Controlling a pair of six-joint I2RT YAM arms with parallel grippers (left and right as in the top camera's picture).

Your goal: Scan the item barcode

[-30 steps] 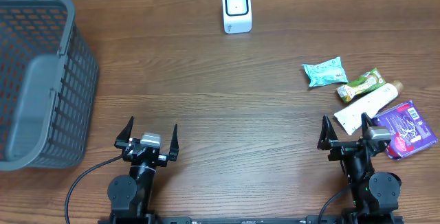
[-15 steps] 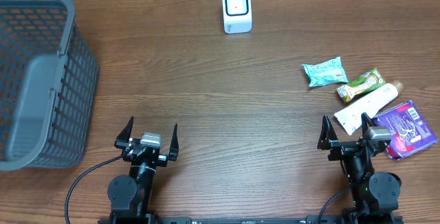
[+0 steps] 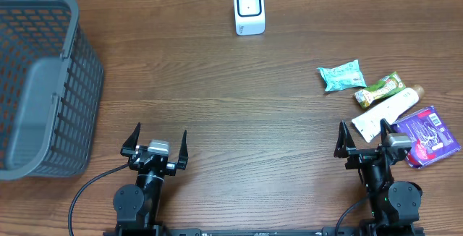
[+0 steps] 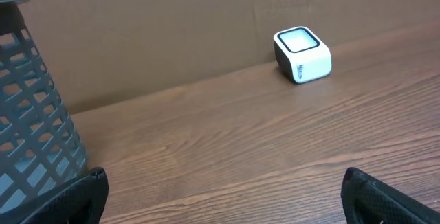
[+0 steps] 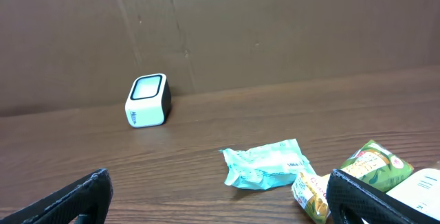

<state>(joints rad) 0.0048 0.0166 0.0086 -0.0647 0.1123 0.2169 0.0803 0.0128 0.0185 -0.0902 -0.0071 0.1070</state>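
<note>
A white barcode scanner (image 3: pixel 249 9) stands at the far edge of the table, also seen in the left wrist view (image 4: pixel 302 56) and the right wrist view (image 5: pixel 148 100). The items lie at the right: a teal packet (image 3: pixel 341 75), a green snack pack (image 3: pixel 380 88), a white tube (image 3: pixel 385 113) and a purple pack (image 3: pixel 428 135). My right gripper (image 3: pixel 363 126) is open near the front edge, just left of the tube and purple pack, holding nothing. My left gripper (image 3: pixel 160 129) is open at the front left, also with nothing in it.
A grey mesh basket (image 3: pixel 40 84) occupies the left side of the table, and its wall shows in the left wrist view (image 4: pixel 34 114). A brown cardboard wall (image 5: pixel 275 25) runs behind the scanner. Bare wooden tabletop (image 3: pixel 239 106) lies between the two arms and the scanner.
</note>
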